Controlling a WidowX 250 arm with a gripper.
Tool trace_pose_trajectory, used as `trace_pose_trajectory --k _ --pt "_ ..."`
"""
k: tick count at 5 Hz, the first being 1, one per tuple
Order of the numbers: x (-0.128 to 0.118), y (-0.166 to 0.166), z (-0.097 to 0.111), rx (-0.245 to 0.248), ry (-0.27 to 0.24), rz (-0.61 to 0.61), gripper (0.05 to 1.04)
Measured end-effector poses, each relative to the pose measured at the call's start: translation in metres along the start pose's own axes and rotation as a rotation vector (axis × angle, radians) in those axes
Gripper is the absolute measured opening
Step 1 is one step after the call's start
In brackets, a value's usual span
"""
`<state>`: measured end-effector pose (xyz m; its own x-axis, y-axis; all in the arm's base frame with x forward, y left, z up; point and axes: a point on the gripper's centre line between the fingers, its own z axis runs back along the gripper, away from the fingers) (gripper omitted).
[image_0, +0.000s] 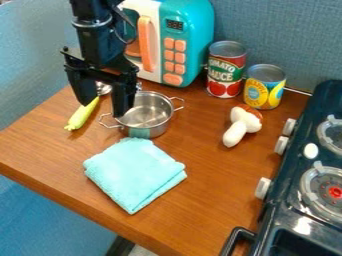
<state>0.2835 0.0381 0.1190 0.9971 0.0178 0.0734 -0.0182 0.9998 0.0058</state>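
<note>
- steel pot (147, 116), small, two-handled, on the wooden counter (204, 210), just behind the folded cloth (135, 172). likely light and stiff, hard to damage, a little slippery where polished.
- best hold, i judge: the thin rim, one finger inside and one out. the wire side handles look graspable too (though a grip on one alone might let the pot tip).
- looks: shiny, round, open-topped, upright; pale reflections on the inner wall, a teal tint low on the near side.
- gripper (102, 109): black, fingers spread wide, nothing seen held; one finger overlaps the pot's left rim in this view, contact uncertain.
- near it: a yellow-green toy corn cob (81, 116) left of the pot.
- farther right: a white-and-brown toy mushroom (242, 125), two cans (226, 70) behind it, then the stove (300, 200).
</note>
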Motion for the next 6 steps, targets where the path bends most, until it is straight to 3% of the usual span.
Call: trace_pose_trajectory --k 1,2,3,4,5,6 --pt "-0.003 0.0 -0.008 -0.002 0.025 0.003 1.001" --pt "-0.013 0.002 -0.025 0.081 0.043 0.004 1.001" --pt "-0.021 -0.001 -0.027 0.08 0.088 -0.035 1.001" --pt "-0.027 0.0 -0.044 0.086 0.141 -0.06 1.001" --pt "-0.024 0.002 -0.068 0.2 0.188 -0.094 1.001" --pt "-0.016 0.009 -0.078 0.275 0.192 -0.1 1.001"
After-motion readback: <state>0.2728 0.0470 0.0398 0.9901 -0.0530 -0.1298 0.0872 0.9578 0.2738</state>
